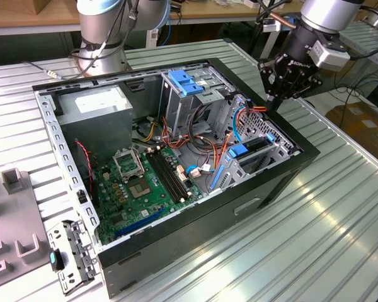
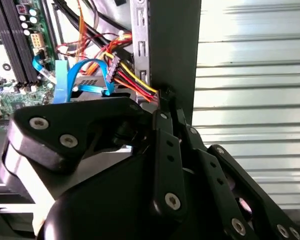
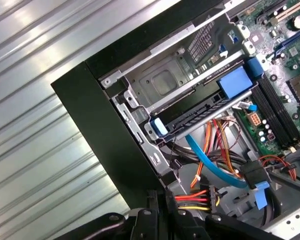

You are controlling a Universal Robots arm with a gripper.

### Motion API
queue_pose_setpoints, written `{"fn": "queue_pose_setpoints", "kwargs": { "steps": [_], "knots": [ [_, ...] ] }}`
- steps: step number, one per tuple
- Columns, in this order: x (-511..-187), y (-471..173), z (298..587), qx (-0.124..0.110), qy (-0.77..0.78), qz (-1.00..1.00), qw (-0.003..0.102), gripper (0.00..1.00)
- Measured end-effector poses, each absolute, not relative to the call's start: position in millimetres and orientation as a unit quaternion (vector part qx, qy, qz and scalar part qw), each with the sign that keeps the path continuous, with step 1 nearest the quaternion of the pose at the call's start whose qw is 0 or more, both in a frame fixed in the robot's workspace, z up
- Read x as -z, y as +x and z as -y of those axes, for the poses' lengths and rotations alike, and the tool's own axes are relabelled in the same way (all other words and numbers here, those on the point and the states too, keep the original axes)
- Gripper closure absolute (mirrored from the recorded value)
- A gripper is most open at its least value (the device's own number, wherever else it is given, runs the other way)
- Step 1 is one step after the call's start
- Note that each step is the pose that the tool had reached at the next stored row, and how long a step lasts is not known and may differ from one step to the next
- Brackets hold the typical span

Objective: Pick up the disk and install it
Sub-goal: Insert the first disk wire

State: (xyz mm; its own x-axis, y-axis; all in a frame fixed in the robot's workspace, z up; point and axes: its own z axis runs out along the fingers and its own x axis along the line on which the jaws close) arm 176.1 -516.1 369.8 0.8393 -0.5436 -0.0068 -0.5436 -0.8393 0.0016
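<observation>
Gripper: we saw the gripper (image 1: pixel 273 102) hanging tip-down over the exterior view's right end of the computer case (image 1: pixel 302 150). Its jaws looked drawn together to a point with the red, yellow and black power wires between them. In the second wrist view its tip (image 2: pixel 162 100) sat right at the case's black wall.
Cables: just inside that wall, a red, yellow and black power bundle (image 3: pixel 200 197) ran between the gripper's jaws, and a blue ribbon cable (image 3: pixel 210 162) lay beside it.
Disk: we took the flat dark-edged slab with blue rail ends (image 3: pixel 202 114) to be the disk, lying in the lower drive cage in the case's corner. It looked already in the bay, though we could not tell whether it was fully seated.
Deciding relation: the disk lay below the gripper and inward from the wall, near but apart from it. Its long axis ran from the wall towards the motherboard (image 1: pixel 145 182), roughly level.
Blue latch: a blue tab (image 3: pixel 235 82) sat at the disk's inner end, touching the cage.
Further in: the grey power-supply box (image 1: pixel 97 107) sat at the far end of the case, well apart from the gripper.
Surface: the ribbed metal surface (image 1: pixel 340 214) carried the case.
</observation>
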Motion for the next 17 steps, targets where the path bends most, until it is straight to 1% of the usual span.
{"fn": "queue_pose_setpoints", "kwargs": {
  "steps": [1,10,17],
  "knots": [
    [-372.8,176.1,516.0,-0.003,-0.959,-0.283,0.0,0.83],
    [-373.9,165.2,517.4,-0.003,-0.958,-0.286,0.0,0.83],
    [-373.7,165.2,517.3,-0.003,-0.94,-0.342,0.0,0.83]
  ]
}}
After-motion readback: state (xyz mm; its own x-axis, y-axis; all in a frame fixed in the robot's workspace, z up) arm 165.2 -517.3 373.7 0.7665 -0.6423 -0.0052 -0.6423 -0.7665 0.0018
